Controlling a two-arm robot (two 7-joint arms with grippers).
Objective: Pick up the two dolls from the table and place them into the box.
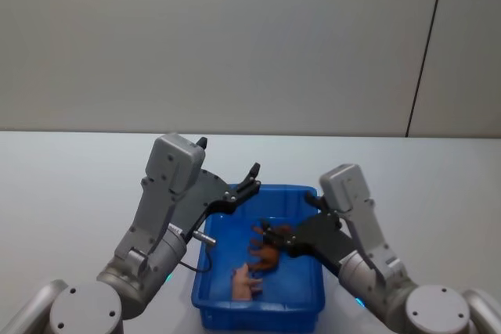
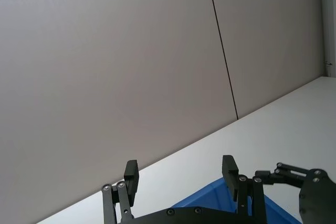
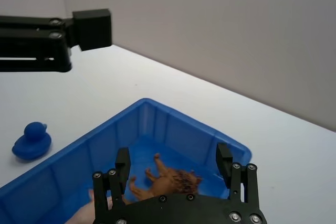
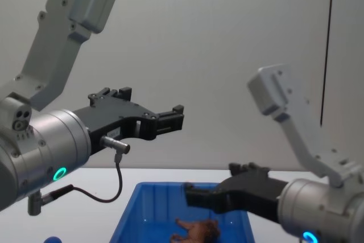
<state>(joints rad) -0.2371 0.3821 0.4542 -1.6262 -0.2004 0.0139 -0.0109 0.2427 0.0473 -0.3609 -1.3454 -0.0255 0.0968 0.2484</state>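
The blue box (image 1: 205, 271) stands on the white table close in front of me. A shaggy brown doll (image 1: 266, 256) lies on its floor, and a pale pink doll (image 1: 246, 281) lies beside it, nearer to me. My right gripper (image 3: 173, 161) hangs open just above the brown doll (image 3: 169, 181), holding nothing. My left gripper (image 1: 249, 179) is open and empty, raised above the box's far left corner (image 2: 220, 199). A dark blue duck doll (image 3: 31, 141) sits on the table outside the box's left wall.
The white table (image 1: 70, 185) stretches wide on both sides of the box and ends at a plain grey wall (image 1: 235, 37). Both forearms lean in over the box from either side. The left gripper's cable (image 4: 108, 189) loops below its wrist.
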